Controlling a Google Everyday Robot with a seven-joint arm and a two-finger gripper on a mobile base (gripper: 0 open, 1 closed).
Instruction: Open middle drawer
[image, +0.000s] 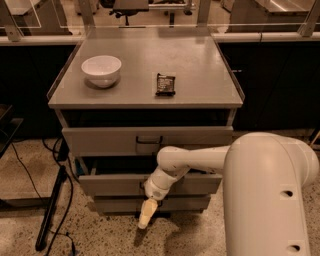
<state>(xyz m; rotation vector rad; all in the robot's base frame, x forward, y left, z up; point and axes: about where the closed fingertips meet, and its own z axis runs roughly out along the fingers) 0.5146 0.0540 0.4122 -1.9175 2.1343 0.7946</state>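
Note:
The middle drawer (110, 184) is a low grey front panel under the taller top drawer (100, 141). It stands out a little from the cabinet, with a dark gap above it. My arm covers its centre handle. My gripper (145, 218) hangs tip-down in front of the centre of the middle drawer. Its pale tip reaches below the bottom drawer (190, 204), close to the floor. My white arm comes in from the right across the drawer fronts.
On the grey cabinet top (200, 85) are a white bowl (101, 69) at the left and a dark snack packet (165, 83) near the middle. A black stand leg and cables (52, 210) lie on the speckled floor at the left. Dark cabinets stand behind.

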